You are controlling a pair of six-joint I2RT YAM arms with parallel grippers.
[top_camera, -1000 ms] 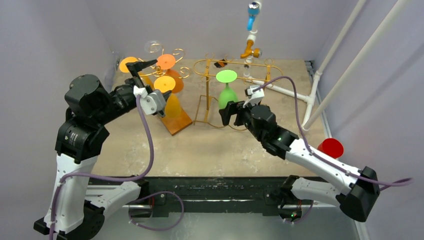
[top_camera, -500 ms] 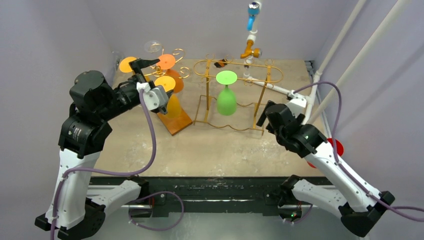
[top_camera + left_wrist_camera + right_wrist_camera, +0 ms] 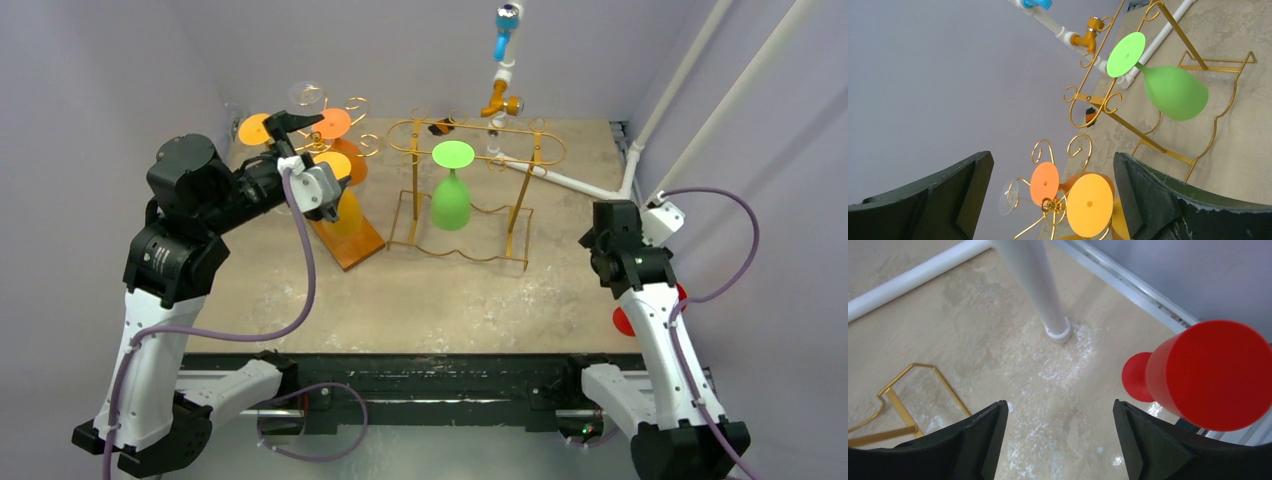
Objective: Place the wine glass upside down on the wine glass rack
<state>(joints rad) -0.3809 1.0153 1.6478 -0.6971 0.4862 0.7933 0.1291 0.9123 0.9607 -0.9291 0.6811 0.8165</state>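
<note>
Red glass (image 3: 1210, 375) seems to stand upright just right of the right gripper (image 3: 1058, 412). That gripper's fingers are wide apart and hold nothing, so I think it is lining up to grab it. Off to its left, a green glass (image 3: 451, 200) hangs foot-up in the gold rack (image 3: 520, 215), caught so it can't drop. The left gripper (image 3: 1053, 160) is spread and empty too, by the orange glasses (image 3: 1089, 205).

A white post (image 3: 1033, 280) and a red wine glass (image 3: 1210, 375) flank a gap of bare tabletop (image 3: 1095, 357).
</note>
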